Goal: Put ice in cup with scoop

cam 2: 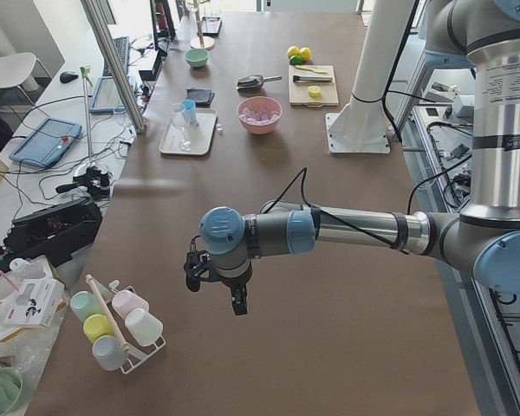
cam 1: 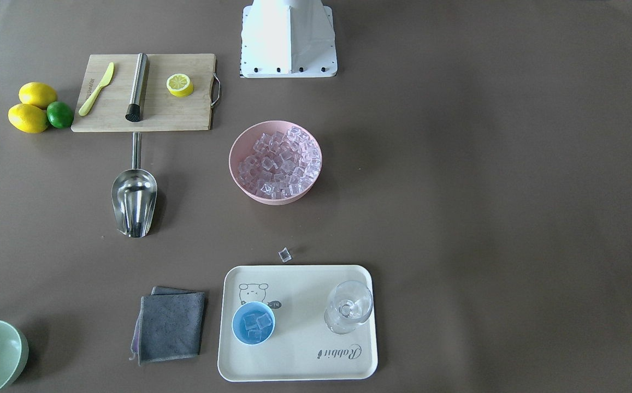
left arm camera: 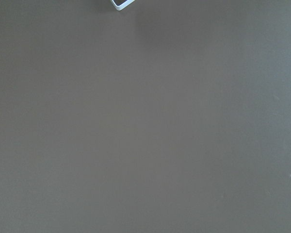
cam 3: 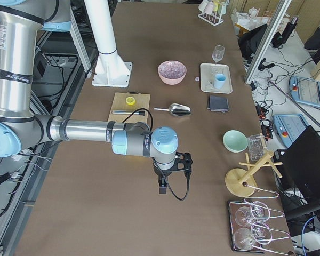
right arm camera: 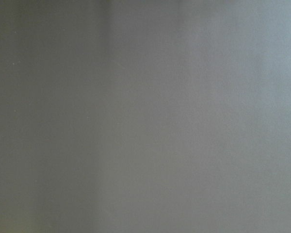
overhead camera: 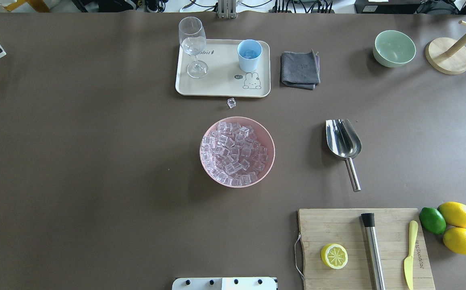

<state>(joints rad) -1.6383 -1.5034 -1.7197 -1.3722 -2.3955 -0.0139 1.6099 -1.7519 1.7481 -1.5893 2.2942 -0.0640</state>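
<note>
Scoop: the scoop (cam 1: 134,199) lay on the table (cam 1: 458,218), trough facing up, on the robot's right of the pink bowl (cam 1: 275,200) and well apart from it. Its handle pointed at the cutting board (cam 1: 184,114), the end near the board's edge.
Ice: most of the ice (cam 1: 280,164) was heaped in the pink bowl at mid-table; a few cubes lay inside the cup.
Loose cube: one loose cube (cam 1: 285,255) rested on the table between the pink bowl and the tray, just beside the tray's edge.
Cup: the cup (cam 1: 241,332) stood upright on the tray (cam 1: 299,365), at the end nearest the cloth.
Glass: the stemmed glass (cam 1: 348,307) stood upright at the tray's other end, apart from the cup.
Cloth: the folded grey cloth (cam 1: 169,325) lay just beside the tray, on the cup's side.
Left gripper: the left gripper (cam 2: 239,303) hung pointing down over bare table, well apart from the scoop, bowl and tray. It showed in a side view only — the state of its jaws could not be told.
Right gripper: the right gripper (cam 3: 162,189) hung likewise over bare table toward the opposite end — jaws could not be told either.
Wrist views: almost nothing but brown table surface.
</note>
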